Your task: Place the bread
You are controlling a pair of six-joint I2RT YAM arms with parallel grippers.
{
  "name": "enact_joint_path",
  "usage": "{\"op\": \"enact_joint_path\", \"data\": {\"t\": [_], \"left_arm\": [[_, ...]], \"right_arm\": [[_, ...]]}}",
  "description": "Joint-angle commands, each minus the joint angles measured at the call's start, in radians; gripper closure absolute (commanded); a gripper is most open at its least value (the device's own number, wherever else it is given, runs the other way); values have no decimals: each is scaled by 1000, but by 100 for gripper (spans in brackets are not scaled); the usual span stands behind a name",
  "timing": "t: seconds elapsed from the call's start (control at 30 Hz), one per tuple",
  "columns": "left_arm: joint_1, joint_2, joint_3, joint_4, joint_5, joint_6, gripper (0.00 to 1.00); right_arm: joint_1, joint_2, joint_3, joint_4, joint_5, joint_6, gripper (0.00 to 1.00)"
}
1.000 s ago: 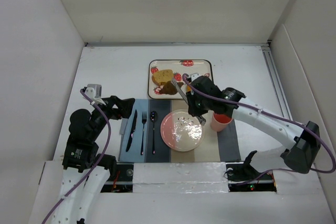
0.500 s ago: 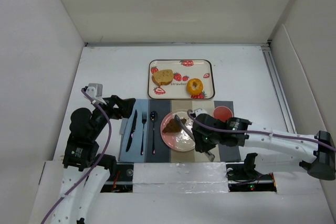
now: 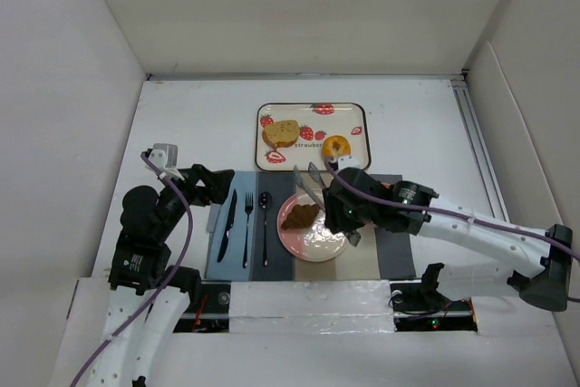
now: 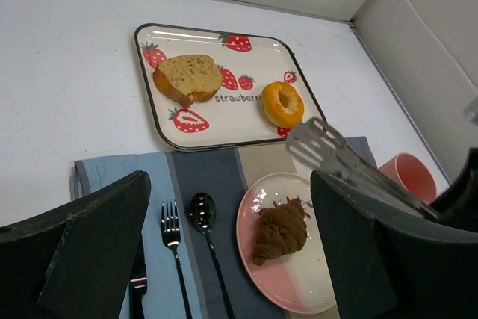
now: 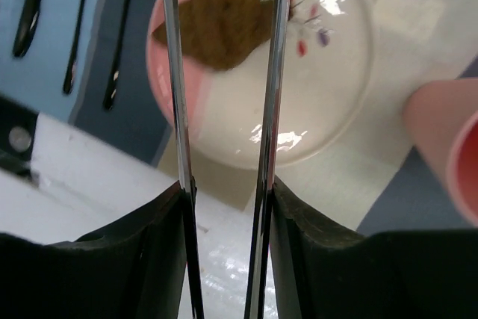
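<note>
Brown wedge (image 3: 300, 216) lies on the pink plate (image 3: 331, 240); loaf slice (image 3: 281, 133) and donut (image 3: 336, 146) sit on the tray (image 3: 313, 111), so I'd say one of three is placed. The right end effector (image 5: 228, 188) clamps tongs (image 5: 173, 72), blades apart; the left end effector (image 4: 230, 184) hangs agape.

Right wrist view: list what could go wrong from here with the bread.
1. The tongs in the right pincer hang open well clear of the brown wedge, which lies by the pink plate's rim; a low pass might nudge it off.
2. The pink cup stands close beside that arm; swinging to the tray for the donut might tip it.
</note>
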Motion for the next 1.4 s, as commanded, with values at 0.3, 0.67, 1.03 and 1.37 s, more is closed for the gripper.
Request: {"op": "enact_joint_path", "data": {"t": [0.3, 0.67, 1.03, 1.37], "left_arm": [[-4, -28, 24, 34, 8, 13, 17], [-4, -35, 23, 33, 12, 11, 16], [-4, -29, 23, 31, 9, 13, 16], [-4, -23, 27, 31, 9, 14, 16]], "right_arm": [[-330, 267, 154, 56, 77, -211, 54], [-350, 398, 200, 54, 132, -256, 49], [-332, 566, 292, -9, 233, -308, 55], [-269, 579, 331, -79, 341, -273, 52]]}}
